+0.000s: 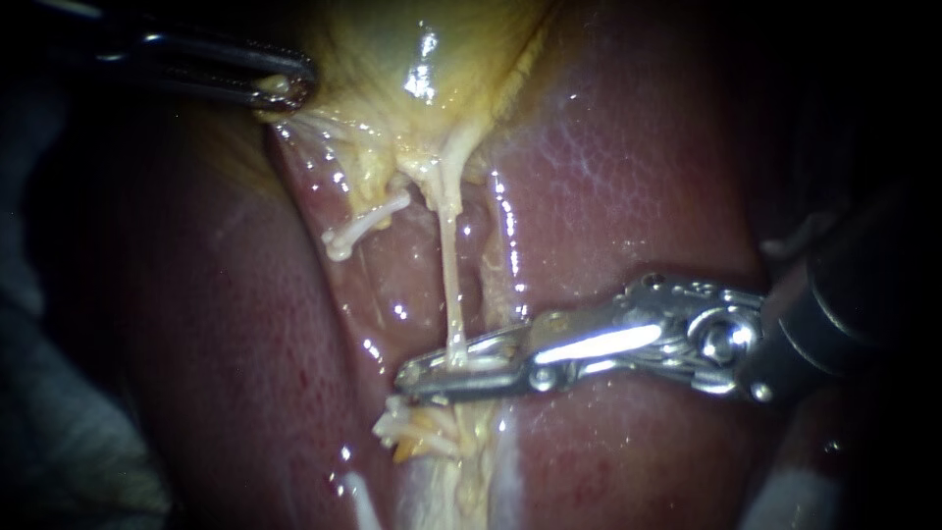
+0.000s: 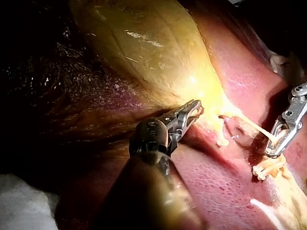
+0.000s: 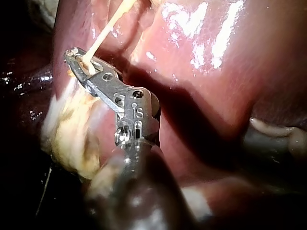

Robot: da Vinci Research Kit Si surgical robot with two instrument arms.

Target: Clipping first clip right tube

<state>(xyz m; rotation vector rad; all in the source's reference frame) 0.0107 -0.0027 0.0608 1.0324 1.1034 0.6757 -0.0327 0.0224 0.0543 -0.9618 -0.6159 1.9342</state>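
Tubes first: two pale ones run down from the yellow gallbladder (image 1: 392,49) at the far end of the scene, over the wet red liver (image 1: 628,177). The left tube (image 1: 365,224) is a short stub that slants off to the left and ends in a little knob. The right tube (image 1: 451,285) is the long thin one, pulled pretty much straight toward the near side.

The right instrument (image 1: 404,381) comes in from the right and lies across the liver, with its metal tip pointing left. Its end effector is clamped on the right tube at the tube's near end, one half on the far side and one on the near side. From the right wrist camera you can see the tube drop right into the slot near the tip.

Just nearer than that tip there's a bunch of yellowish shreds (image 1: 417,432) sitting on the liver.

The left instrument (image 1: 285,90) comes in from the far left. Its end effector is closed on the left edge of the gallbladder, with a bit of pale tissue pinched at the tip. It's well apart from the right instrument.
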